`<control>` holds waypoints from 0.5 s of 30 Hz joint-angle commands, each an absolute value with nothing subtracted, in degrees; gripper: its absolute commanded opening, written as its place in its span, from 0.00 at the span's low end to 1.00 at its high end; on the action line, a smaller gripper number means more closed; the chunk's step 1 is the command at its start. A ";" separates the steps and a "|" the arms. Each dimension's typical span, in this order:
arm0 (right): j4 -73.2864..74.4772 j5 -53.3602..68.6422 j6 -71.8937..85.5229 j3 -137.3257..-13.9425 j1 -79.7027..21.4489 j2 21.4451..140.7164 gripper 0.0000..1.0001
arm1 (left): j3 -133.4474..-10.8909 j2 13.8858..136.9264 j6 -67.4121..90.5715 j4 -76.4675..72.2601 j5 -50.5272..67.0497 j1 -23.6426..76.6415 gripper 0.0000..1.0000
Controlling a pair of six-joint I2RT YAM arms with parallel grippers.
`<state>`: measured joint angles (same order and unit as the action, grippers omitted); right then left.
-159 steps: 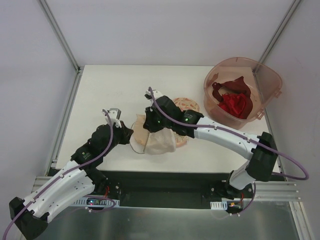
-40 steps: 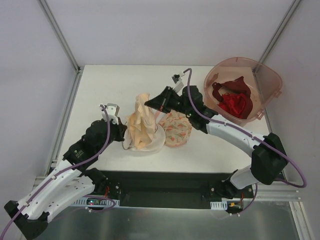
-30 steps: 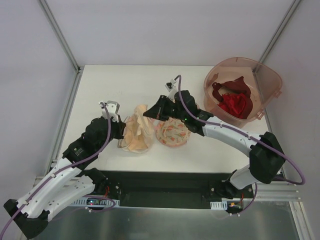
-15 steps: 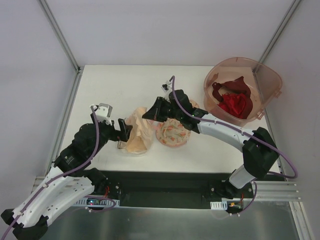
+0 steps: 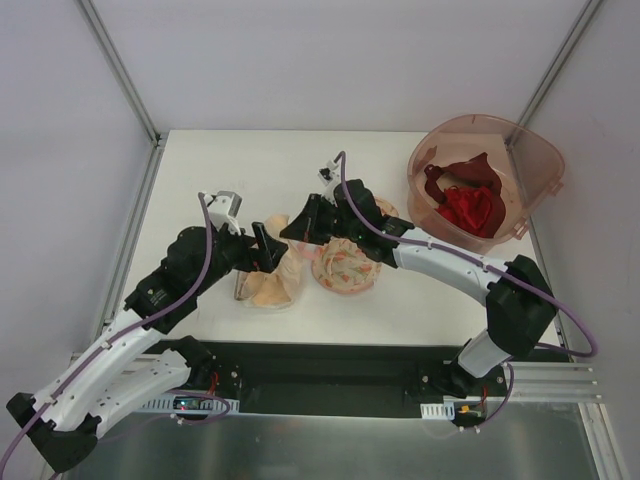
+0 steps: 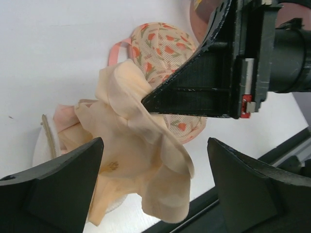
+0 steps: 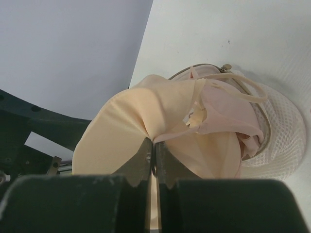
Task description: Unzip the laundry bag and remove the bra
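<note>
Grips a fold of the bra (image 7: pixel 126 124) in the closed right tool (image 7: pixel 153 144), the rest trailing into the open bag (image 7: pixel 284 128) on the surface (image 5: pixel 220 180). Spreads the left tool (image 6: pixel 154 145) wide, flanking the bra. Floral bra (image 5: pixel 347 265) just beside the bag.

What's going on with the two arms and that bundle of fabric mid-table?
The right gripper has its jaws shut on a fold of the plain pale peach bra. The bra is partly out of the small cream-white mesh laundry bag, whose zip is open. The left gripper hangs open over the same bra, gripping nothing. A floral orange-patterned bra lies beside them on the white table.
</note>
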<state>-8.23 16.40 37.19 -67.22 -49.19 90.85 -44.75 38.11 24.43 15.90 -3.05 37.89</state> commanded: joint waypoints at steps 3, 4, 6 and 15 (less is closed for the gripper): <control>-9.32 15.65 36.47 -69.52 -49.75 90.09 0.01 | -43.95 40.52 28.21 12.39 -4.57 38.06 0.50; -9.32 15.64 36.30 -69.43 -49.75 90.00 0.01 | -43.68 40.52 27.95 12.39 -5.01 38.06 0.41; -9.23 15.73 36.30 -69.26 -49.66 89.82 0.01 | -43.51 40.26 27.43 12.39 -5.10 38.14 0.23; -9.49 19.68 36.47 -71.10 -49.57 92.63 0.25 | -44.47 34.19 23.56 15.29 -10.19 38.06 0.00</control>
